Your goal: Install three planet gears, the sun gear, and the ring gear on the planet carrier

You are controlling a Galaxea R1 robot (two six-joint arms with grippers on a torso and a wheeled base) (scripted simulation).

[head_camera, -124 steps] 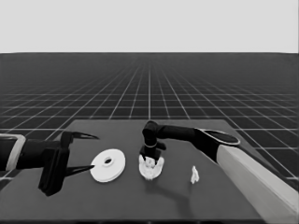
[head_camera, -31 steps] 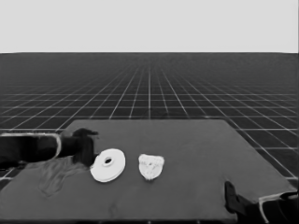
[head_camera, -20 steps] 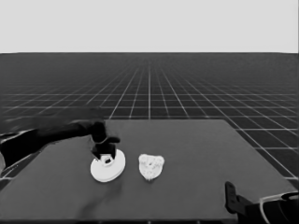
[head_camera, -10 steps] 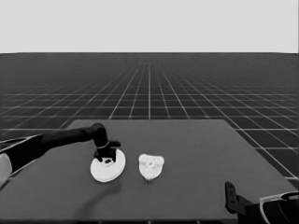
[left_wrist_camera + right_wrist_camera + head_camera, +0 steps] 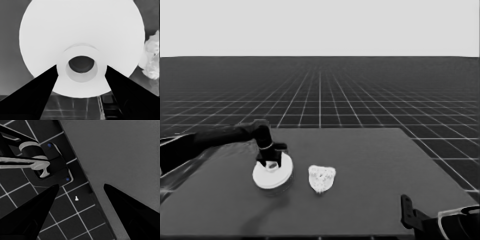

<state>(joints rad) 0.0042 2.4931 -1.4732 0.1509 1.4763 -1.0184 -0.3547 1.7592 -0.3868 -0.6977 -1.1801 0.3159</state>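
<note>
My left gripper (image 5: pixel 271 161) is lifting the larger round part (image 5: pixel 273 173), fingers (image 5: pixel 37 95) closed against both sides of its hub; right arm parked.

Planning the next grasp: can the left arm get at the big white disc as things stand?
Probably yes: the left gripper is already holding the larger round part, its fingers closed on either side of the raised centre collar.

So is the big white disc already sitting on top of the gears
No, the larger round part is held above the table beside the gears, in the left gripper.
</note>
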